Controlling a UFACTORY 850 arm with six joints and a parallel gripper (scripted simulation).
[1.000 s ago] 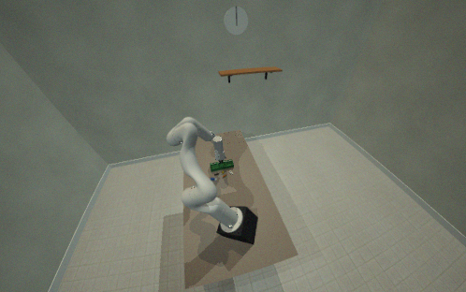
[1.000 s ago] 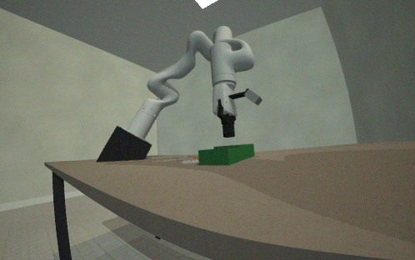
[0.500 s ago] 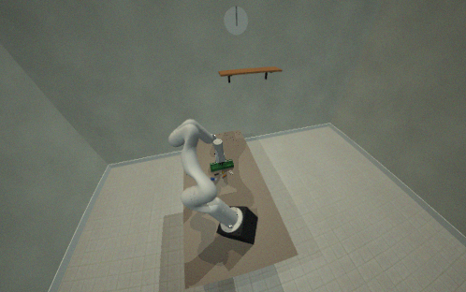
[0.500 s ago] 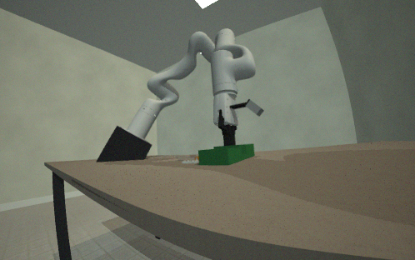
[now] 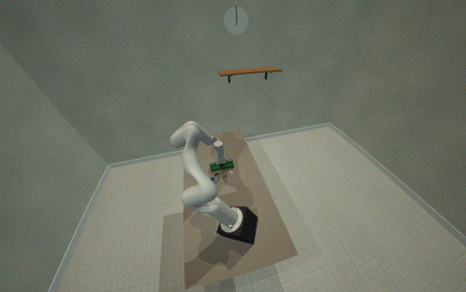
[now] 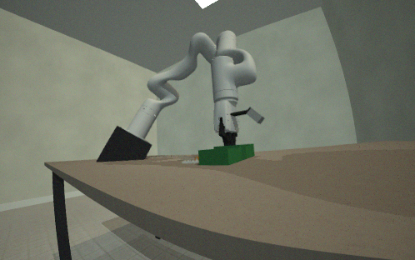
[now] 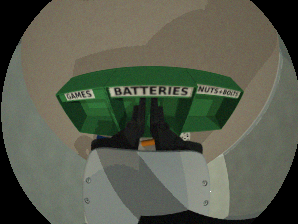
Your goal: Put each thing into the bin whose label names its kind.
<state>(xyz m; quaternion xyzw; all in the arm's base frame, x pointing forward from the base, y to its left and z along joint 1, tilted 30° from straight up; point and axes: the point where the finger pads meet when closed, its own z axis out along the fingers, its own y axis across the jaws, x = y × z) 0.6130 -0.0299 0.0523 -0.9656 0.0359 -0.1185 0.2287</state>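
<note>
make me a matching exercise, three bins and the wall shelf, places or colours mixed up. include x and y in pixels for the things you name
Things:
1. games bin (image 5: 213,167) (image 6: 251,151) (image 7: 95,108)
2. batteries bin (image 5: 222,167) (image 6: 241,153) (image 7: 172,111)
3. nuts and bolts bin (image 5: 229,166) (image 6: 214,157) (image 7: 206,108)
4. wall shelf (image 5: 250,71)

Places or colours, by the wrist view for the bins:
A. right end of the row
B. orange-brown
C. left end of the row
D. middle of the row

Pairs: 1-C, 2-D, 3-A, 4-B

Pincer (image 5: 222,165) (image 6: 229,144) (image 7: 148,104) lower than 1 second ago, tips now apparently down inside the middle green bin (image 5: 226,167) (image 6: 241,154) (image 7: 176,106)
</note>
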